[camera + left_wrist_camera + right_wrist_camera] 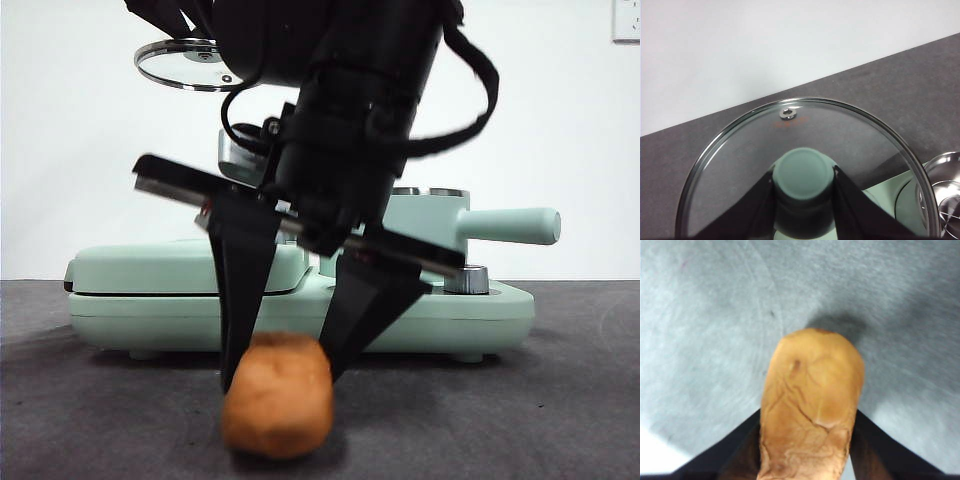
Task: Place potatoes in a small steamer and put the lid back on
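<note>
Black right gripper point(285, 375) fingers clamp the potato point(278, 394) between them on the counter point(520, 420). Left gripper point(804, 182) fingers pinch the lid point(805, 165) knob, lid raised.

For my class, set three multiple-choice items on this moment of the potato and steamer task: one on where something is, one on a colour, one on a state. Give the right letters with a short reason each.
1. Where is the lid?
A. On the steamer
B. Held up in the air by the left gripper
C. Flat on the table

2. What colour is the lid's knob?
A. Red
B. Black
C. Mint green

3. How does the potato stand with the right gripper?
A. It lies on the table with a jaw at each side
B. It is already in the steamer
C. It hangs high above the table

Answers: 1 B, the left wrist view shows the jaws on either side of the knob, and the front view shows the lid high up. 2 C, the knob is mint green. 3 A, the front view shows the potato resting on the dark table between the two black jaws.
</note>
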Motion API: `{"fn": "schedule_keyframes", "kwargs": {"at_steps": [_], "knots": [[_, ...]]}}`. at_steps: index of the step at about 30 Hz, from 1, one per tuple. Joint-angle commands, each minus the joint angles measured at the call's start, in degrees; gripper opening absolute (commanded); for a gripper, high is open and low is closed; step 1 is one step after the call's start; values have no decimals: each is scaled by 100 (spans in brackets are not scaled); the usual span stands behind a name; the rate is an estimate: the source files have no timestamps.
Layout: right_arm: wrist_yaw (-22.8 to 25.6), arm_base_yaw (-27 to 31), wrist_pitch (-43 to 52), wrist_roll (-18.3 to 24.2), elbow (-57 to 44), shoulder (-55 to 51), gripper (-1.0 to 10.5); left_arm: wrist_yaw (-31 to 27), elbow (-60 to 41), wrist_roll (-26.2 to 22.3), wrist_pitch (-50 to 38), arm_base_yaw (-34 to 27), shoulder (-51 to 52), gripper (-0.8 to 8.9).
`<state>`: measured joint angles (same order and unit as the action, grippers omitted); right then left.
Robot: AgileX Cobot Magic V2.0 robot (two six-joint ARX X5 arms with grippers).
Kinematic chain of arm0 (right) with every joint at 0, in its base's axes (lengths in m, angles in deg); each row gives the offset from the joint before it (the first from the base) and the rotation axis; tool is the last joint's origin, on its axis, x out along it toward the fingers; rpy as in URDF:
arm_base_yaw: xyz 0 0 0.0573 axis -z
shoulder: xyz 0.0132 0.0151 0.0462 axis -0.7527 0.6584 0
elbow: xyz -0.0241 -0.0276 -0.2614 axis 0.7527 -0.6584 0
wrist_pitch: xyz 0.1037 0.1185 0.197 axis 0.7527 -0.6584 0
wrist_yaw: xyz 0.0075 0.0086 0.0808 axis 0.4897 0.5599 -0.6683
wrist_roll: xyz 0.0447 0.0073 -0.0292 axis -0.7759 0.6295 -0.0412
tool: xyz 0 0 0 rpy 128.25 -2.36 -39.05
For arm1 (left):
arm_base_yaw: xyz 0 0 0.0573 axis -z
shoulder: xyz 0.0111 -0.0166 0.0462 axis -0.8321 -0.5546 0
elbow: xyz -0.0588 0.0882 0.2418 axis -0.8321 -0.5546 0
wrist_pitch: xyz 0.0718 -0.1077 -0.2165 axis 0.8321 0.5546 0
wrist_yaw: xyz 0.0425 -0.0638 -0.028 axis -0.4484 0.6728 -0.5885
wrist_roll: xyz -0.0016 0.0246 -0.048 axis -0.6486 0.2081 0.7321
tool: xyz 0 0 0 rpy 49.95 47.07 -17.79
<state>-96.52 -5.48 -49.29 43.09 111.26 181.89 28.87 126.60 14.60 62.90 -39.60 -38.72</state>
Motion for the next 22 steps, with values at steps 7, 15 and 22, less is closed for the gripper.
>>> {"fn": "schedule_keyframes", "kwargs": {"at_steps": [7, 15, 22], "knots": [[-13, 691, -1834, 1213, 2098, -2, 137, 7, 225, 0, -136, -136, 22, 19], [369, 1797, -2638, 2065, 4000, 223, 137, 7, 225, 0, -7, -214, 0, 19], [376, 2570, -3016, 2417, 5383, 1025, 137, 7, 225, 4, -7, -205, 0, 19]]}}
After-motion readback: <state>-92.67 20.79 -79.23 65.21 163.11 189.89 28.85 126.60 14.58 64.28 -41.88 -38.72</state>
